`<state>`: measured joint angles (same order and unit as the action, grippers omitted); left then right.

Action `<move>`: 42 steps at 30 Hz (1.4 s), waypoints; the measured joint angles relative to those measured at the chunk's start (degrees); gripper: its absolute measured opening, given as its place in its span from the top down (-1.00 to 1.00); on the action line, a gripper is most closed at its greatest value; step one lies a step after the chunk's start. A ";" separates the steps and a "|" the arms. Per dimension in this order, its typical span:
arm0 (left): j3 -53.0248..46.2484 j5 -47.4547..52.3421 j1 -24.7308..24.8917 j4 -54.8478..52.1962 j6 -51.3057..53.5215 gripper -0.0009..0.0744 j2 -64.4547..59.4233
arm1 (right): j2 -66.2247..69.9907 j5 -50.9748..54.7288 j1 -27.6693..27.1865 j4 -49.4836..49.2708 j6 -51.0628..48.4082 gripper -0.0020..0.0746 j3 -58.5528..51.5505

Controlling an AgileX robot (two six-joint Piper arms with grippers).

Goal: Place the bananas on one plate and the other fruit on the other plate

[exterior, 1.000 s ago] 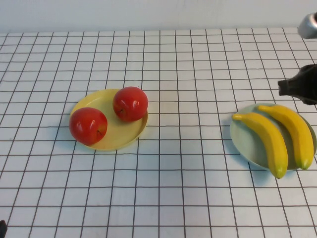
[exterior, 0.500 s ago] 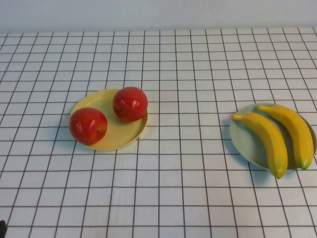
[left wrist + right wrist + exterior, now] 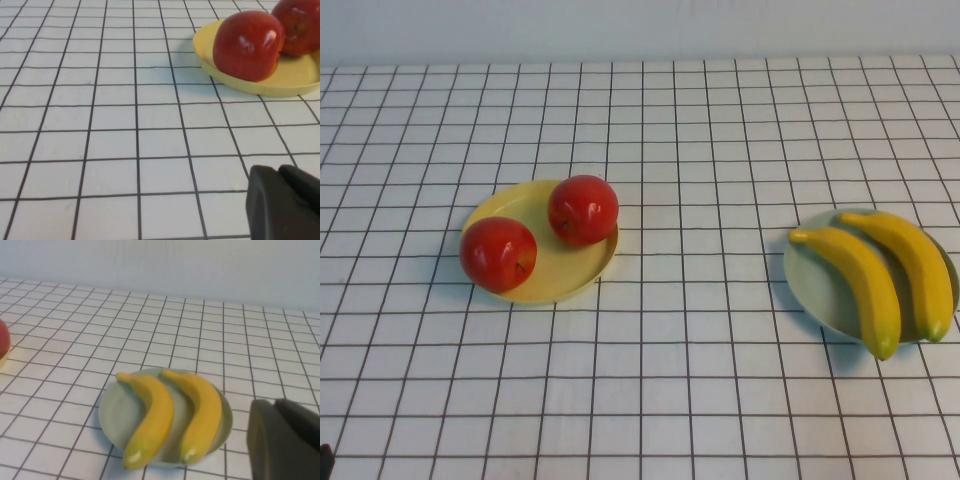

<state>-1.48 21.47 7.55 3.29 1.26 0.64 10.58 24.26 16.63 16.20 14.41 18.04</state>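
Note:
Two yellow bananas lie side by side on the pale blue-green plate at the right. Two red apples sit on the pale yellow plate at the left. Neither gripper shows in the high view. In the left wrist view my left gripper is shut and empty, low over the cloth, short of the yellow plate and the apples. In the right wrist view my right gripper is shut and empty, beside the blue-green plate with the bananas.
A white cloth with a black grid covers the table. A pale wall runs along the far edge. Nothing else stands on the cloth.
One second ago my right gripper showed at the right edge of the high view, above the bananas; it has drawn back out of that view. The fruit and plates have not moved.

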 joint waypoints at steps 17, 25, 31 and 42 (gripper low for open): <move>0.00 0.00 0.00 0.00 0.00 0.98 0.00 | -8.61 -14.98 -9.48 -15.89 -9.77 0.98 -19.01; 0.00 0.00 0.00 0.00 0.00 0.97 0.00 | -11.04 -15.03 -14.23 -19.34 -13.62 0.99 -19.51; 0.00 0.00 0.00 0.00 0.00 0.97 0.00 | -11.04 -7.26 -14.23 -20.26 -12.04 0.99 -19.51; 0.00 0.00 0.00 0.00 0.00 0.98 0.00 | -11.04 -4.53 -14.23 -21.66 -12.76 0.99 -19.51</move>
<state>-1.48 21.47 7.55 3.29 1.26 0.64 -0.46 19.73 2.41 -5.46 1.65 -1.47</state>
